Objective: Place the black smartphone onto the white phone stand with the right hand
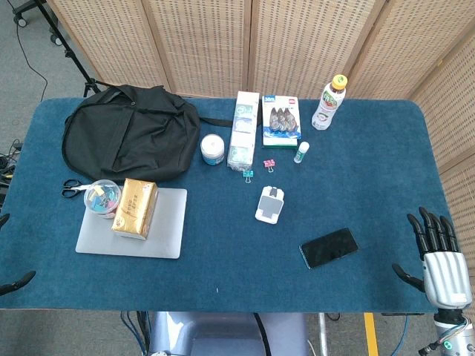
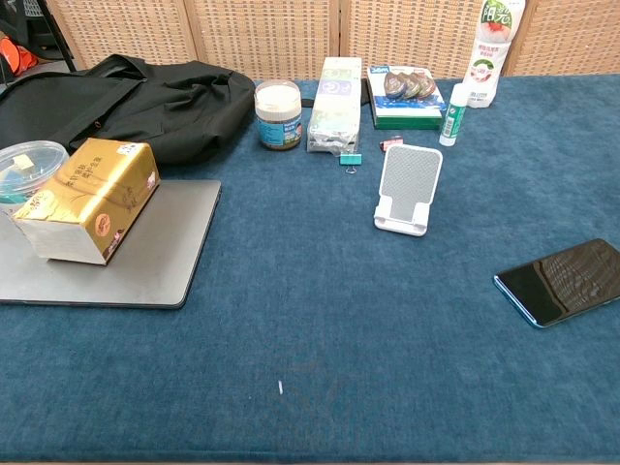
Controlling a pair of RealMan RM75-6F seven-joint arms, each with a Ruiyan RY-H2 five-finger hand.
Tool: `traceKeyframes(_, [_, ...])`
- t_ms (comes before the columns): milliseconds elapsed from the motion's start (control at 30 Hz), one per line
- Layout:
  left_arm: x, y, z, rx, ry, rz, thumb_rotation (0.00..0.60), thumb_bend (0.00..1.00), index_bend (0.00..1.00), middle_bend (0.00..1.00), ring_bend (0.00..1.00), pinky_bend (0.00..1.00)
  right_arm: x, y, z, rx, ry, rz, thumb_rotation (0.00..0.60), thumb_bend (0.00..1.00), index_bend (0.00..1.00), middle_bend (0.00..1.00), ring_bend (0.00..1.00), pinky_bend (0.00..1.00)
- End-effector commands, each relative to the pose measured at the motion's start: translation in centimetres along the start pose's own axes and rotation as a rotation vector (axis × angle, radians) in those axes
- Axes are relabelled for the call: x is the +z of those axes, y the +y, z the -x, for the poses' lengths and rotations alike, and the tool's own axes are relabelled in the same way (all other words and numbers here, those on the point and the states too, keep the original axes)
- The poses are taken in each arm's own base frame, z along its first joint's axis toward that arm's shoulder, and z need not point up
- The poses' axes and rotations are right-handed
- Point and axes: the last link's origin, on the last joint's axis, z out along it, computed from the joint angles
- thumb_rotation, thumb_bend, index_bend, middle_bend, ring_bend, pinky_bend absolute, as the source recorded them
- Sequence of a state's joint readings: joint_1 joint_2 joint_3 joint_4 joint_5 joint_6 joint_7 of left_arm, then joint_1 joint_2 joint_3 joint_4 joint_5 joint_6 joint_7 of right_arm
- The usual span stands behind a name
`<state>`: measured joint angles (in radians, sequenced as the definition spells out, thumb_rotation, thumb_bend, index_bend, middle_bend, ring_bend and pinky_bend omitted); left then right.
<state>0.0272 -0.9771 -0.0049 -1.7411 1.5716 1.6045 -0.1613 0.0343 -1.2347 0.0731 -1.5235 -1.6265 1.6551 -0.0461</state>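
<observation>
The black smartphone (image 1: 329, 248) (image 2: 564, 281) lies flat, screen up, on the blue table cloth at the front right. The white phone stand (image 1: 270, 204) (image 2: 408, 189) stands upright near the table's middle, to the left of the phone and further back, with nothing on it. My right hand (image 1: 438, 256) hovers at the table's front right corner, to the right of the phone and apart from it, fingers spread and holding nothing. Only two dark fingertips of my left hand (image 1: 16, 282) show at the left edge, spread apart and holding nothing. Neither hand shows in the chest view.
A black backpack (image 1: 130, 133) lies at the back left. A gold tissue box (image 1: 134, 208) and a cup of clips (image 1: 102, 199) sit on a grey laptop (image 1: 167, 233). A jar (image 1: 213, 149), boxes (image 1: 243, 130), a bottle (image 1: 329, 102), a glue stick (image 1: 301, 153) and binder clips (image 1: 258, 167) stand behind the stand.
</observation>
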Motion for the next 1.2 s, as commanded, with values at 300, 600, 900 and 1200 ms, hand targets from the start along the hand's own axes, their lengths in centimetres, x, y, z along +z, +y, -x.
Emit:
traceKeyframes(300, [0.0, 0.0, -0.1, 0.000, 0.007, -0.003, 0.600, 0.00, 0.00, 0.00, 0.00, 0.00, 0.8, -1.5, 3.4, -0.199, -0.338, -0.320, 0.600, 0.00, 0.00, 0.00, 0.00, 0.00])
traceKeyframes(600, [0.7, -0.2, 0.1, 0.006, 0.000, -0.041, 0.600, 0.00, 0.00, 0.00, 0.00, 0.00, 5.3, -4.8, 4.9, -0.306, -0.540, -0.540, 0.600, 0.00, 0.00, 0.00, 0.00, 0.00])
traceKeyframes(900, [0.9, -0.3, 0.4, 0.016, -0.011, -0.051, 0.600, 0.00, 0.00, 0.00, 0.00, 0.00, 8.2, -6.8, 7.3, -0.364, -0.599, -0.549, 0.600, 0.00, 0.00, 0.00, 0.00, 0.00])
traceKeyframes(1200, [1.0, -0.2, 0.7, 0.024, -0.022, -0.054, 0.600, 0.00, 0.00, 0.00, 0.00, 0.00, 8.8, -7.6, 9.4, -0.309, -0.679, -0.515, 0.600, 0.00, 0.00, 0.00, 0.00, 0.00])
